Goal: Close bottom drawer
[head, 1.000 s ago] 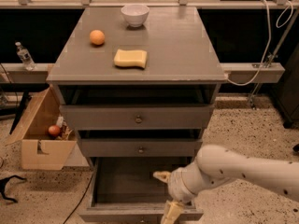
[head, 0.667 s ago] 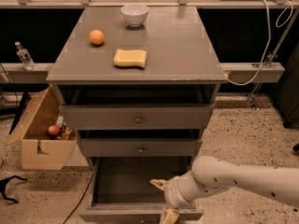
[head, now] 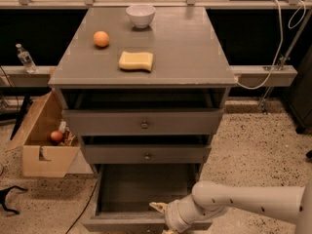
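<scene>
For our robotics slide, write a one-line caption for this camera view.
The robot's gripper, open, at the front edge of the pulled-out bottom drawer of a grey cabinet.

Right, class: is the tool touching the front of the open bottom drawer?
Cannot tell. In the camera view the tool sits low at the front rim of the bottom drawer and overlaps it, but neither contact nor a gap shows plainly.
</scene>
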`<state>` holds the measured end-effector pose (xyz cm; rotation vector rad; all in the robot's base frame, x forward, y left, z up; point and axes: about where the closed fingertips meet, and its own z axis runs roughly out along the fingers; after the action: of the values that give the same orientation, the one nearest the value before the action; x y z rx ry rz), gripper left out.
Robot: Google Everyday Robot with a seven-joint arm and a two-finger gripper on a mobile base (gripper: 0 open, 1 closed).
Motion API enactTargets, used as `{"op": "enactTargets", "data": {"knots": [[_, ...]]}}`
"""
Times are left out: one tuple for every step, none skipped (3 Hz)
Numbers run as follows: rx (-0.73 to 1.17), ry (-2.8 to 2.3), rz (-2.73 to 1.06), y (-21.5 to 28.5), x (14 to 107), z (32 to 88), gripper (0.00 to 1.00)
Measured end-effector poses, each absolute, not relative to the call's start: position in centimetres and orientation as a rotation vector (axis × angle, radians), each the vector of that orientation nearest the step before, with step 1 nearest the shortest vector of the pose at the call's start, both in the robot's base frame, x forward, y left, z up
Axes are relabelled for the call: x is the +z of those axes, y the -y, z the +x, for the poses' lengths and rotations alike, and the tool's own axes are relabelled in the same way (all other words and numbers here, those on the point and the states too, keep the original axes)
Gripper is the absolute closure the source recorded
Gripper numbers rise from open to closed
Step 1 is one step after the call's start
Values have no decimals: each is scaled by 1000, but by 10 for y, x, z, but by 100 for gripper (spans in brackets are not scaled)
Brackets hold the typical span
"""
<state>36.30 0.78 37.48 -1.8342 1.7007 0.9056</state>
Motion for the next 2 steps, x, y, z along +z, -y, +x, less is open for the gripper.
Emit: {"op": "enactTargets", "data": {"knots": [[906,-1701,-1834,-8,375,363,0],[912,-1694,-1805,3,359,364,1]]}}
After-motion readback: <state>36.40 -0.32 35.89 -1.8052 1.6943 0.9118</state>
